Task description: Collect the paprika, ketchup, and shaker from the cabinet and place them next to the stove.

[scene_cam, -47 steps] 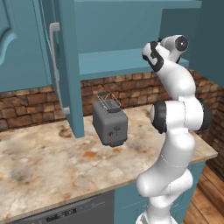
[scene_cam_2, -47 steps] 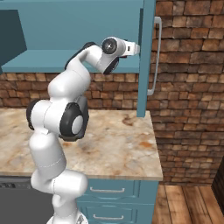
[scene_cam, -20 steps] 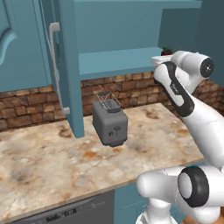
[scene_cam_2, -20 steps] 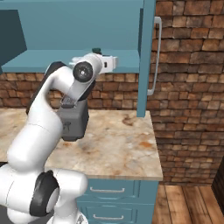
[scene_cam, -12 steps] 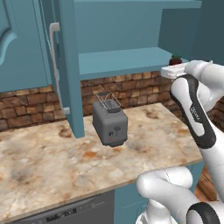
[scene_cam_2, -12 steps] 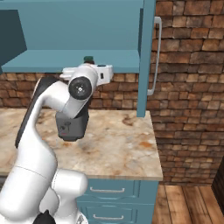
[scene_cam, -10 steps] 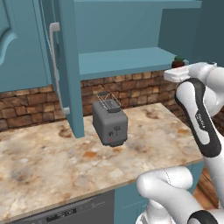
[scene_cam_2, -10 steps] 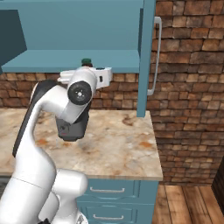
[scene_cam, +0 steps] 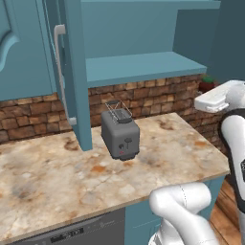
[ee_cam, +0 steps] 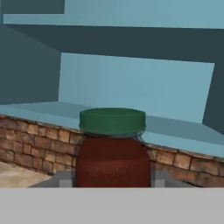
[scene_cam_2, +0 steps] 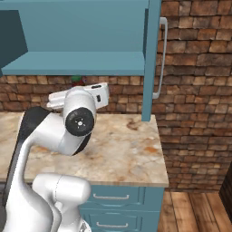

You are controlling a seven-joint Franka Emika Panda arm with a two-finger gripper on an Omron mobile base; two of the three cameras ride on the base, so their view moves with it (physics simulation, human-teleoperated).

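One paprika (ee_cam: 113, 151) jar sits clasped between the tool's (ee_cam: 113, 179) fingers, carried in the air in front of the open cabinet (scene_cam: 143, 67), above the countertop (scene_cam: 72, 177).

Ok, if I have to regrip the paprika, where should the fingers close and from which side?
On the round red body of the paprika, below the green cap, coming in level from the side. The jar is upright and squat, and its body is wider than the cap, so opposite walls suit the pads best. The gripper straddles it that way now.
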